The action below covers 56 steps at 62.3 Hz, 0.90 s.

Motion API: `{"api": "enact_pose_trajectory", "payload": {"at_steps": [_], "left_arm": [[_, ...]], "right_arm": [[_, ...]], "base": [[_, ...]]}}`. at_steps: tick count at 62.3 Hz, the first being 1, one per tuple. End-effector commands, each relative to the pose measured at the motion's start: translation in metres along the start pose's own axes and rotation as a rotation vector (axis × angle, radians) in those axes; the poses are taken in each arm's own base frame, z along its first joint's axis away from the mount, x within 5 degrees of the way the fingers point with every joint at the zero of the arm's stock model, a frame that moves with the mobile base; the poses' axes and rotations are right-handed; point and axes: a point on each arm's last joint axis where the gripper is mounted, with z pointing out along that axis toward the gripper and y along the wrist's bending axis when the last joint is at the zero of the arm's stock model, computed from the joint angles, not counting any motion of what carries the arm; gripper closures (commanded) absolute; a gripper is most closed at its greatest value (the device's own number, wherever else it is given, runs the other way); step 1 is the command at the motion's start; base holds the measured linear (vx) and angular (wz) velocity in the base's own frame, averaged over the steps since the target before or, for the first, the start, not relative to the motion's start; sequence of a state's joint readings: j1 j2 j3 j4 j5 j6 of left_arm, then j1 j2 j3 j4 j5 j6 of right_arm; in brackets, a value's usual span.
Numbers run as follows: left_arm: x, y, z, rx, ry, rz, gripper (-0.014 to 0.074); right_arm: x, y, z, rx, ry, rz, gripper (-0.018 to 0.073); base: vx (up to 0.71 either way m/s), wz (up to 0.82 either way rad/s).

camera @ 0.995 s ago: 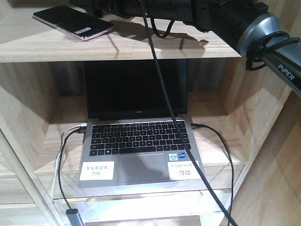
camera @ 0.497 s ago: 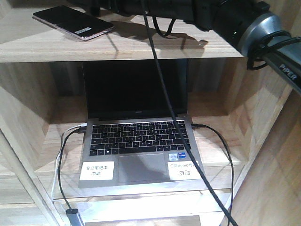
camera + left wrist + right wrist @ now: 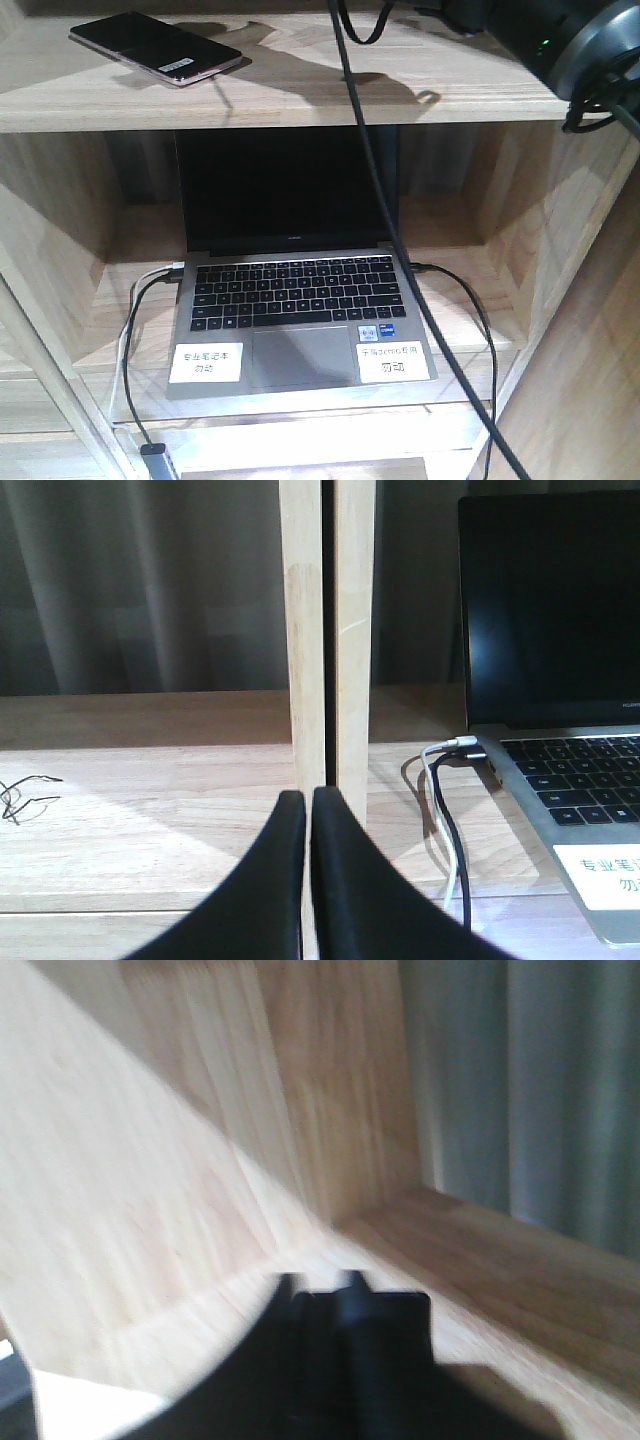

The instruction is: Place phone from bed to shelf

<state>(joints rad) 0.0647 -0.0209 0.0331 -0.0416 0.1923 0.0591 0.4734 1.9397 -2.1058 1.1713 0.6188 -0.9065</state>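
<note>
Phone (image 3: pixel 155 47) lies on shelf (image 3: pixel 300 105), clear of both grippers. Left gripper (image 3: pixel 308 810) closed, empty; right gripper (image 3: pixel 320 1285) blurred, state unclear. Risk: its trailing cable (image 3: pixel 400 260) snagging laptop (image 3: pixel 300 320) below.

The shelf (image 3: pixel 300 100) is pale wood with open compartments. The phone (image 3: pixel 155 47) lies flat on its upper board. An open laptop (image 3: pixel 295 300) sits in the compartment below.

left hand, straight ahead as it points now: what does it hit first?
Most likely the upright wooden divider of the shelf, dead ahead of the shut left hand. Gap unclear. The laptop sits off to one side.
</note>
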Motion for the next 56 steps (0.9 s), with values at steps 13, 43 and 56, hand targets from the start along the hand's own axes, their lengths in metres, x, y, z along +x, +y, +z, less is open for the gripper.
{"api": "enact_pose_trajectory", "payload": {"at_steps": [13, 43, 56], "left_arm": [[-0.005, 0.0, 0.0, -0.003, -0.075, -0.009, 0.0595], [-0.005, 0.0, 0.0, -0.003, -0.075, -0.009, 0.0595], [-0.005, 0.0, 0.0, -0.003, -0.075, -0.009, 0.0595]], "right_arm": [[-0.058, 0.033, -0.047, 0.037, -0.122, -0.007, 0.0564], [-0.021, 0.064, -0.139, 0.271, -0.09, -0.106, 0.0564], [0.002, 0.087, -0.195, 0.352, -0.136, -0.103, 0.0564]], "base": [[0.0, 0.0], [0.0, 0.0], [0.0, 0.0]]}}
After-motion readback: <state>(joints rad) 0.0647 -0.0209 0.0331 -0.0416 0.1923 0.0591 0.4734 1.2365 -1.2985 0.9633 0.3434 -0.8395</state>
